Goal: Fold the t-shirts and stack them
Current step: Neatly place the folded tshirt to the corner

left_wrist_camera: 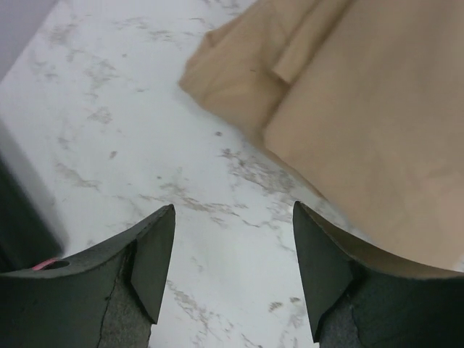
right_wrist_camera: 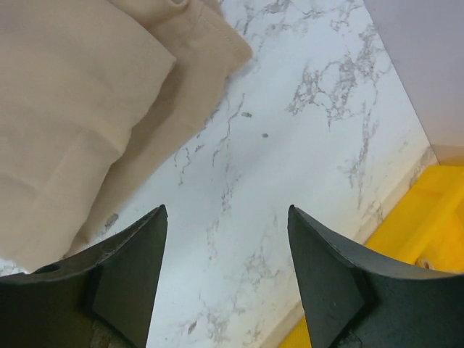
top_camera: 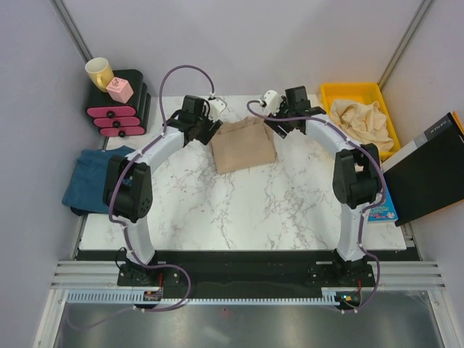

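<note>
Tan t-shirt (top_camera: 245, 145) sits folded at the far middle of the marble worktop (top_camera: 246, 217), between both arms. Left claw (left_wrist_camera: 233, 257) and right claw (right_wrist_camera: 226, 261) each hang over bare marble just beside its far corners, fingers spread, gripping nothing. Soft, light cotton, I'd say: it'll sag and slide, so pinch through all the layers at an edge, one corner per claw. Overhead alone gives you the rest — a teal-blue tee (top_camera: 94, 177) off to the left, crumpled beige tees (top_camera: 362, 119) in the yellow bin (top_camera: 348, 89). Wrist cameras answer with the fold's layered edges up close — overhead flattens those out.
</note>
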`<state>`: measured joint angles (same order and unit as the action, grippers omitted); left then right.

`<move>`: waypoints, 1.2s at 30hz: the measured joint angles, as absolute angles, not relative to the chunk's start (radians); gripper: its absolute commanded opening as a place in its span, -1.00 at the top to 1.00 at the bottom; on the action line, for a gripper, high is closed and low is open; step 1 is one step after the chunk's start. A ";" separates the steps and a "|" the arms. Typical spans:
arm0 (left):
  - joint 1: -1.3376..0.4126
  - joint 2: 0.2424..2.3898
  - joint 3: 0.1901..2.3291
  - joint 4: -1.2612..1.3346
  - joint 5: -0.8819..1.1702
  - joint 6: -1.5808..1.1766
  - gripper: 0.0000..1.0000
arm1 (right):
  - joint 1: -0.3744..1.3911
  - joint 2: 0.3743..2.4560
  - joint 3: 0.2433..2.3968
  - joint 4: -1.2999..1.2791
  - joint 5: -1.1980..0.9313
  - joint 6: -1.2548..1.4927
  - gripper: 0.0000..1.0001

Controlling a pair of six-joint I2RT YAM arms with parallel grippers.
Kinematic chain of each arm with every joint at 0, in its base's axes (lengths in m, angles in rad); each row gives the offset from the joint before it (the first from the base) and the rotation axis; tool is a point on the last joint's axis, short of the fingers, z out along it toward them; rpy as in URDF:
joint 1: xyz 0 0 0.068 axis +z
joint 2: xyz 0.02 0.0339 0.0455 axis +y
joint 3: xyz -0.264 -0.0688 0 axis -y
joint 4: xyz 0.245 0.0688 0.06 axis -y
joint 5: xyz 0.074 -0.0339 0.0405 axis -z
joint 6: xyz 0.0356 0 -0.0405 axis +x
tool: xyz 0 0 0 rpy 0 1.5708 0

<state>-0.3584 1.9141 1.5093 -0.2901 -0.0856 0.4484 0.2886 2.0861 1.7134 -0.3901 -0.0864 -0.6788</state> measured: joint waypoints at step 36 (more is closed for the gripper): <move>-0.170 2.197 1.585 -0.282 0.643 -0.335 -0.96 | 0.178 2.063 1.959 -1.115 -0.488 -0.735 -0.48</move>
<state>-0.1696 2.1967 1.5848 -0.2825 0.6430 -0.3347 0.1783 2.0628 1.9594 -1.1152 -0.4877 -0.7353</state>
